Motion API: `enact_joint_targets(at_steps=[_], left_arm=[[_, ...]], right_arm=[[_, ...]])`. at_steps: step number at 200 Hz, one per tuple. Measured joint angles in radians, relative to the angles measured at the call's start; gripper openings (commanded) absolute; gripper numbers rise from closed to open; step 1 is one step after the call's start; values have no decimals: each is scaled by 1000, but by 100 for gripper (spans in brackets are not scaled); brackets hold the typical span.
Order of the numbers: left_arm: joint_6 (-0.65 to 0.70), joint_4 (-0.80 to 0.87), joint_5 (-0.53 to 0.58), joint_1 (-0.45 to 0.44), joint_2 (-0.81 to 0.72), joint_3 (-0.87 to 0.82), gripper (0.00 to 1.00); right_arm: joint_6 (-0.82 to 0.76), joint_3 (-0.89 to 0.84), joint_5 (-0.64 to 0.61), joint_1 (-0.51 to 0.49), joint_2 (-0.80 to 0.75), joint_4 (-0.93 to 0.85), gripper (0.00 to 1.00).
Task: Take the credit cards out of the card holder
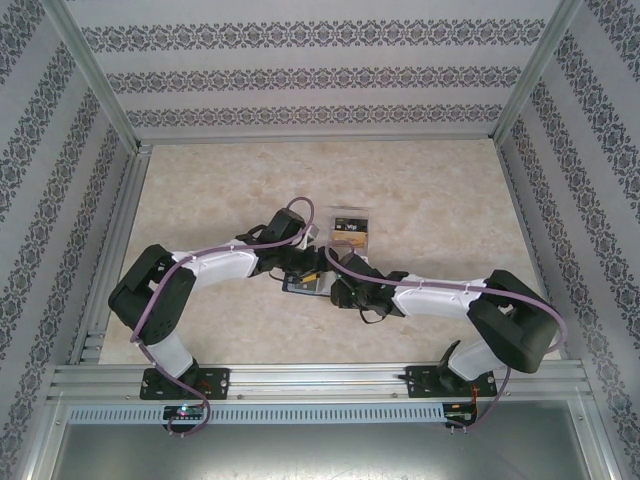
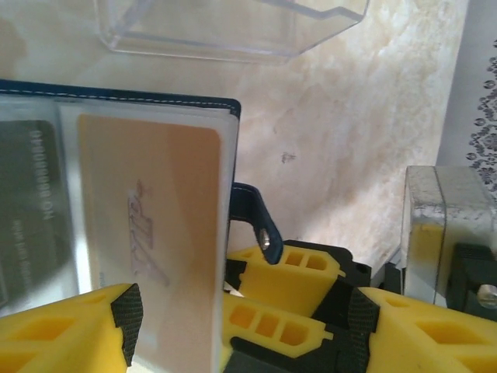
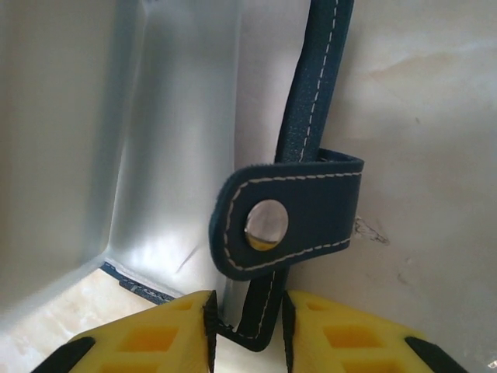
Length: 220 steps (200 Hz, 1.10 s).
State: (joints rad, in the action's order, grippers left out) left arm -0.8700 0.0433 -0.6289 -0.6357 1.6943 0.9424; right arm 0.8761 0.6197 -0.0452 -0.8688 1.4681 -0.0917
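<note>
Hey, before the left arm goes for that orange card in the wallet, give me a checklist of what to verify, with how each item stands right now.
1. Card holder lies open, inner panel showing: ok.
2. Right gripper pinches the holder's navy edge by the closing tab: not ok, it is still part open around it.
3. Left gripper open, fingers apart on either side of the holder's near edge: ok.
4. Tan-orange card out of the holder: not ok, it sits inside.
5. Card edge exposed enough to pinch: cannot tell.
6. Clear plastic box apart from the holder: ok.
</note>
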Motion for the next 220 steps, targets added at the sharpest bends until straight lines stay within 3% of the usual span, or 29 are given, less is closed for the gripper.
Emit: enact_joint_targets(at_steps=[62, 110, 141, 166, 220], left_arm=[[-6, -28, -29, -5, 32, 25, 73], [-6, 25, 58, -3, 32, 45, 62], [-7, 75, 121, 11, 24, 37, 47], [-6, 88, 143, 23, 22, 29, 37], [-6, 112, 155, 23, 24, 24, 36]], right_arm=[[20, -68, -29, 17, -133, -2, 38], [1, -72, -58, 50, -207, -48, 25], [-31, -39, -50, 87, -184, -69, 15], [-57, 21, -39, 95, -128, -75, 14], [-98, 122, 4, 95, -6, -77, 12]])
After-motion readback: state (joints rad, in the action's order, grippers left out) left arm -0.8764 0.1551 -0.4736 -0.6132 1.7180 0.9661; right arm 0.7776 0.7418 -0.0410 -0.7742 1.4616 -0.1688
